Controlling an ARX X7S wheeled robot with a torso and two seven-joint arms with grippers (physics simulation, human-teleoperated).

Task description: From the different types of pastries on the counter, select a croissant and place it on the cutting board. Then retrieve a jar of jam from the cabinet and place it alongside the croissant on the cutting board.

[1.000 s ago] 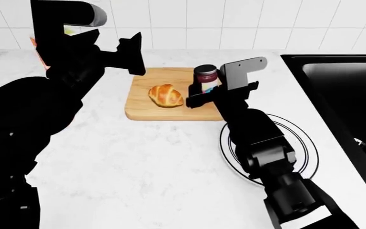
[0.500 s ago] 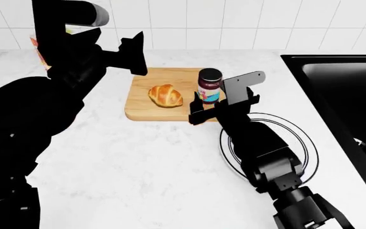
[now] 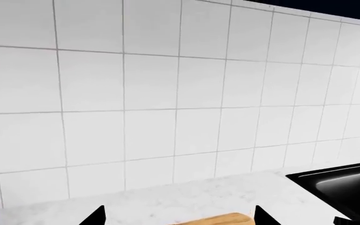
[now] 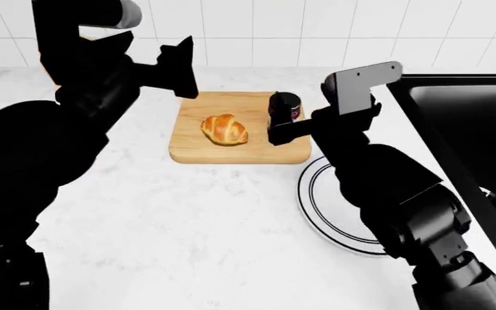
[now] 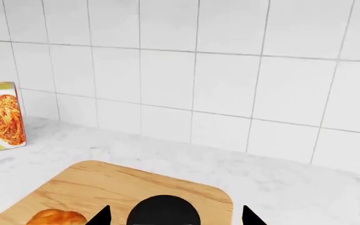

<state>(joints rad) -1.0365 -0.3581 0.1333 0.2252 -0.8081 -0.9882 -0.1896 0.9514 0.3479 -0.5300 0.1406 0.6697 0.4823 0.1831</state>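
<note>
jar of jam (image 4: 284, 107): dark, upright; beside golden croissant (image 4: 224, 129); cutting board (image 4: 198, 150)

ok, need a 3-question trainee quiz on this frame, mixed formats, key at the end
1. True or false: the croissant lies on the round plate.
2. Multiple choice: the jam jar stands on A) the sink, B) the cutting board, C) the plate.
3. Fill in: the right gripper's jaws have drawn back up from the ____.

Key: 1 false; 2 B; 3 jam jar (the right wrist view shows the jaws apart and clear of its lid).
</note>
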